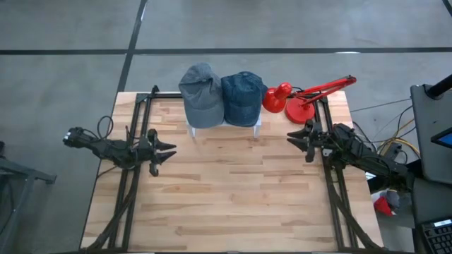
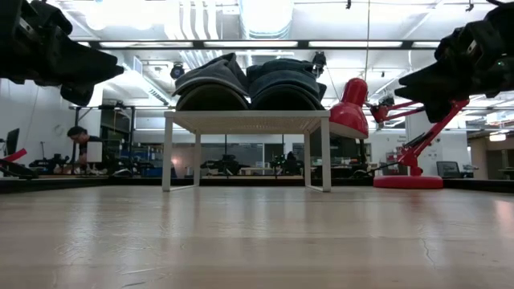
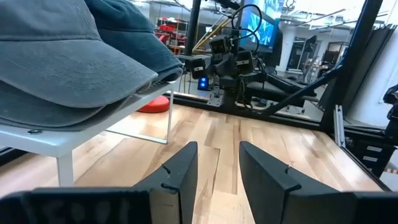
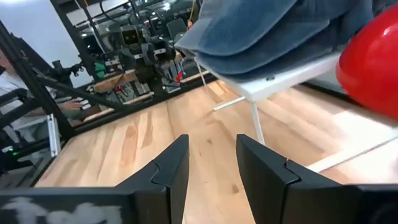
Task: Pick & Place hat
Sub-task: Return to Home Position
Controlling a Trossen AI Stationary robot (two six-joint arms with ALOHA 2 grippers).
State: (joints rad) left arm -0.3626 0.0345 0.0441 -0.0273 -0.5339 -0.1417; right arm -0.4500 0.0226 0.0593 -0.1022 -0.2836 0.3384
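High view is showing a white shelf (image 1: 258, 128) standing at the far edge of the wooden table (image 1: 233, 201), with a stack of grey-blue caps (image 1: 200, 95) lying on it and a stack of darker blue caps (image 1: 244, 97) also lying on it, the two stacks touching. A red desk lamp (image 1: 301, 107) is sitting just to the right of the shelf, its shade leaning toward the darker caps. The left gripper (image 1: 170, 151) is hovering over the left side of the table, well apart from the shelf, its fingers pointing toward the middle. The right gripper (image 1: 292, 138) is hovering over the right side, near the lamp base and pointing inward. Both are holding nothing: in the left wrist view the left gripper's fingers (image 3: 180, 171) are standing spread with bare table showing between them, and in the right wrist view the right gripper's fingers (image 4: 171, 165) are spread likewise. From table height, both cap stacks are resting side by side on top of the shelf, and a person (image 2: 79, 141) is sitting far back in the room.
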